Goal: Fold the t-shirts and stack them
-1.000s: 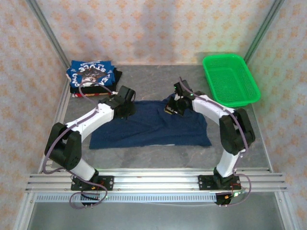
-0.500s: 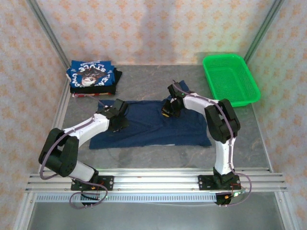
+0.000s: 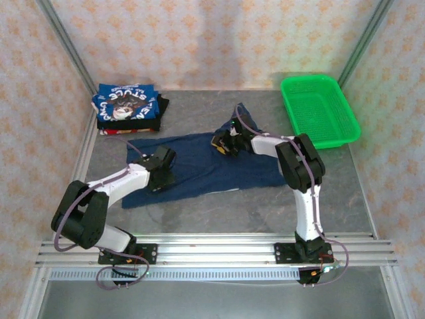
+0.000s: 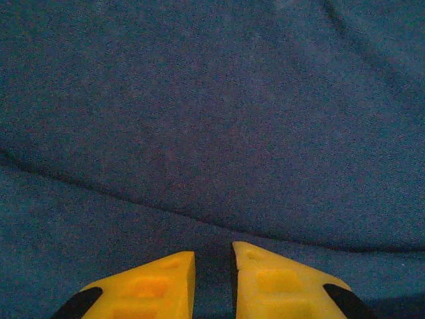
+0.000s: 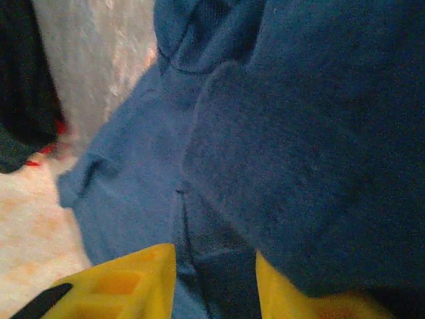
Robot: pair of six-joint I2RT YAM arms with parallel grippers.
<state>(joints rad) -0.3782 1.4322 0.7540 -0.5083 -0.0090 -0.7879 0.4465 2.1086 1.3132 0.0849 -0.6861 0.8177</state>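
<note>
on the grey table [image 3: 199,212], centre: dark navy cloth t-shirt [image 3: 206,166] spread out, far edge bunched
left gripper [image 4: 212,256]: jaws narrow, holding nothing, just above the shirt's left part
right gripper [image 5: 216,256]: jaws parted, a navy fold draped over one finger
back left: stack of folded printed blue tees [image 3: 126,106]
back right: green plastic mesh basket [image 3: 290,106]

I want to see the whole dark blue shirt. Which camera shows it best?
The top external view: the navy t-shirt lies spread on the table, seen almost whole. The left wrist view gives a close-up of its creased cloth; the right wrist view, a bunched fold beside bare table.
</note>
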